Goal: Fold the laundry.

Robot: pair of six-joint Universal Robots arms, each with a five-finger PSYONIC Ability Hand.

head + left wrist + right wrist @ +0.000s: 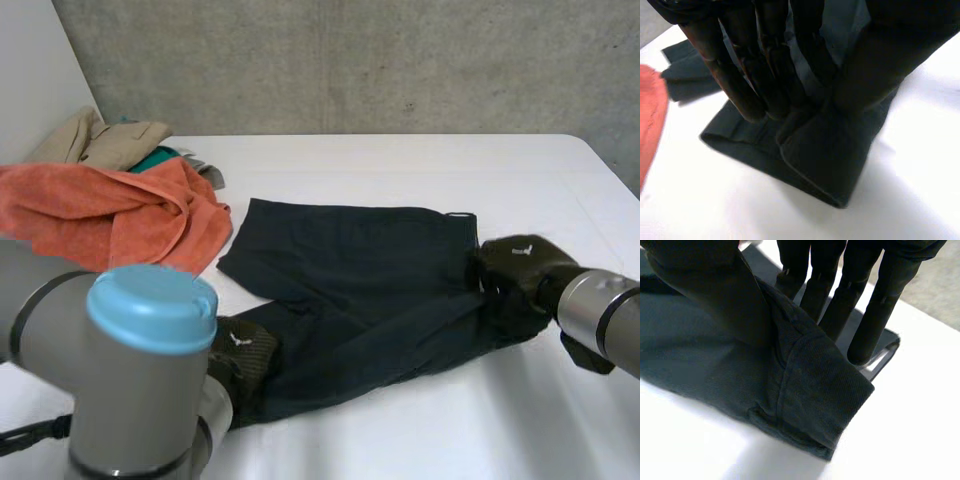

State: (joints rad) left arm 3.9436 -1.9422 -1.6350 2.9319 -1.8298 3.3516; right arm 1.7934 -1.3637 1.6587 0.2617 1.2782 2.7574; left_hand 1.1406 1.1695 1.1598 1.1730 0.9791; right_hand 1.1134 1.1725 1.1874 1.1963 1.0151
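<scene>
A dark navy garment (370,270) lies spread across the middle of the white table (400,160), one long part running toward the near left. My left hand (245,350) is at that near-left end. In the left wrist view its fingers (745,75) lie straight on one side of the hem (830,155) and the thumb on the other, pinching the cloth. My right hand (515,265) is at the garment's right edge. In the right wrist view its thumb (715,290) presses on top of the folded edge (815,390), with the fingers (880,305) behind the cloth.
An orange cloth (110,215) lies crumpled at the table's left, close to the dark garment's far-left corner. Behind it sit a beige garment (100,140) and a bit of teal cloth (160,158). My left arm's blue cap (150,310) stands at the near left.
</scene>
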